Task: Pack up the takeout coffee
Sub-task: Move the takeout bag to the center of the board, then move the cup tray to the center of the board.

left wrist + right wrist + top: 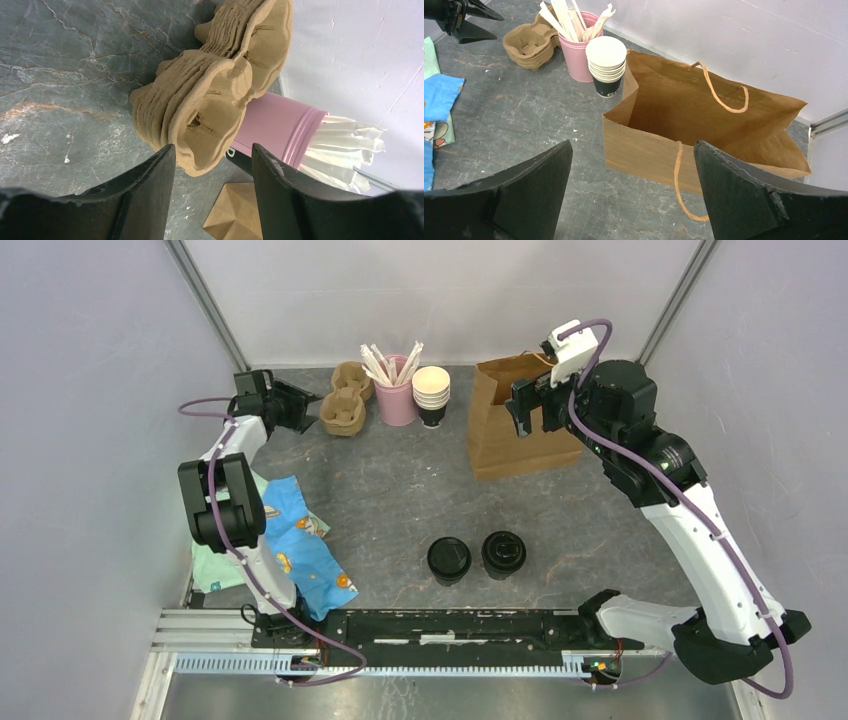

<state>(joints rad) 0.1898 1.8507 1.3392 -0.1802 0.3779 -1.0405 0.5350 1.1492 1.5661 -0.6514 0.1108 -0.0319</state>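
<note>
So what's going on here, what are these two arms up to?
They are meant to pack a takeout coffee. The left gripper has its jaws apart just short of a stack of cardboard cup carriers at the back of the table, not clamped on it. The right gripper hovers wide open by the open brown bag. Two black round lidded items sit untouched near the arms' bases; one looks like the coffee.

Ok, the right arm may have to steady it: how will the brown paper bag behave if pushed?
The brown paper bag looks thin and creased, so its walls would probably buckle. Standing open, nothing seen inside, it is likely light and may slide or tip.
</note>
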